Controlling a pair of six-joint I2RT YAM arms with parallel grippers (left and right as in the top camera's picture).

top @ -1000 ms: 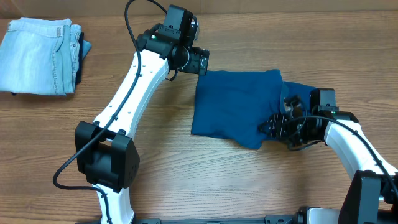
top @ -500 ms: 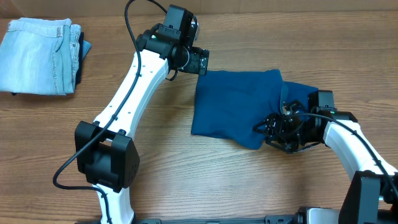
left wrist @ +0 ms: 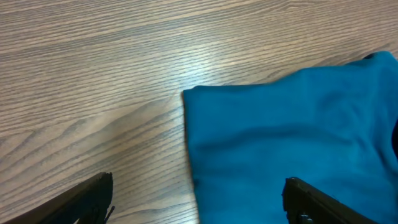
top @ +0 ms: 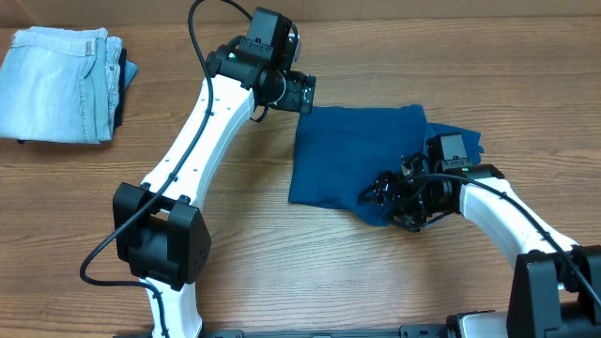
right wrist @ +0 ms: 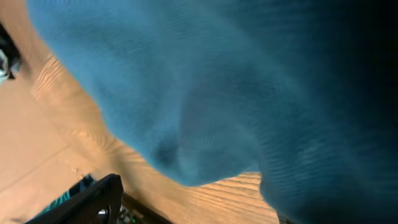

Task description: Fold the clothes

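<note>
Reaching leftward over the polo shirt [top: 343, 155], right gripper [top: 383, 199] low, elbow bent.

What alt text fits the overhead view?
A folded teal-blue shirt lies on a wooden table, with the right fingers over its near edge and the left fingers by its far corner. Folded pale jeans lie at the far left.
</note>
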